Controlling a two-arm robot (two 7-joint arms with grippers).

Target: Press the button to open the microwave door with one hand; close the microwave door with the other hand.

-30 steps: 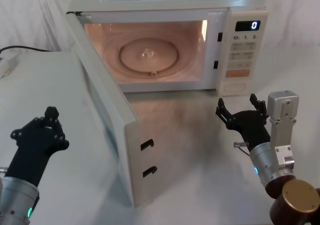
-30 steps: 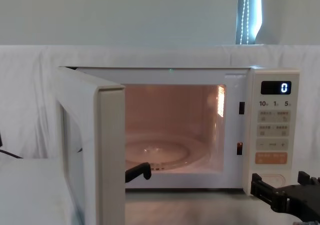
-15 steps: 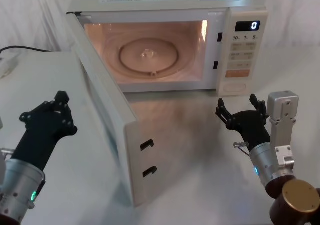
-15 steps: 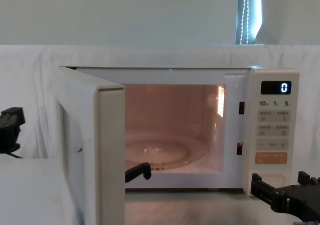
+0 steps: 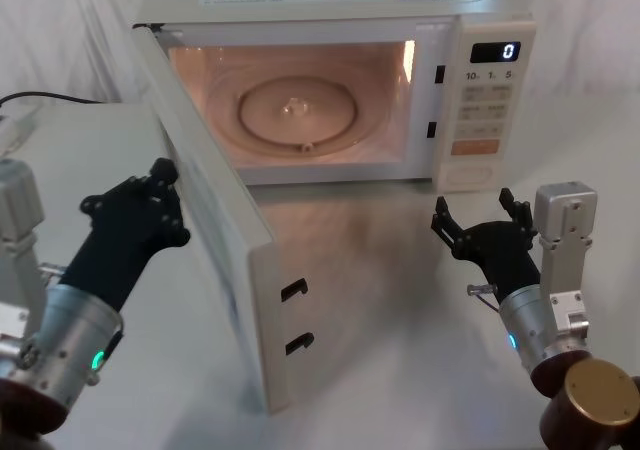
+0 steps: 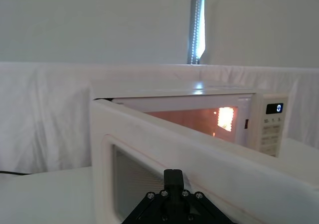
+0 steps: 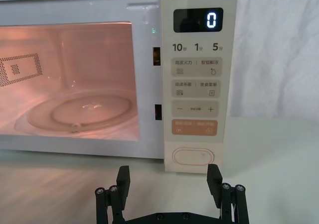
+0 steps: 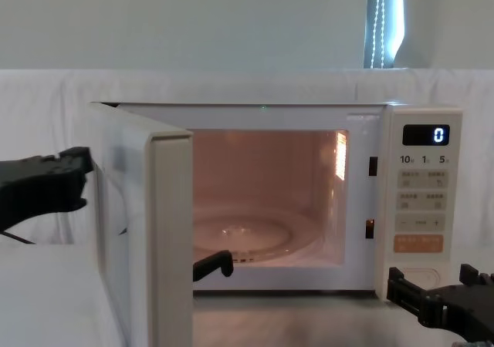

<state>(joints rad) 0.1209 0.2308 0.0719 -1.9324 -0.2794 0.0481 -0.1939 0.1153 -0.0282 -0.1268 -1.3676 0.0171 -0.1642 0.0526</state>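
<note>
I see the microwave door (image 5: 215, 240) standing wide open, swung out to the left. My left end effector (image 5: 150, 195) sits right by the door's outer face; it is shut. My right end effector (image 5: 482, 218) waits open, low before the button (image 7: 193, 156).

The microwave door (image 5: 215, 240) stands swung wide open toward the near left, dividing the table (image 5: 400, 300) into two zones. Bare table lies between its free edge and the right gripper (image 5: 482, 220), near the button (image 7: 193, 156). The left gripper (image 5: 150, 195) sits just beside the door's outer face.
</note>
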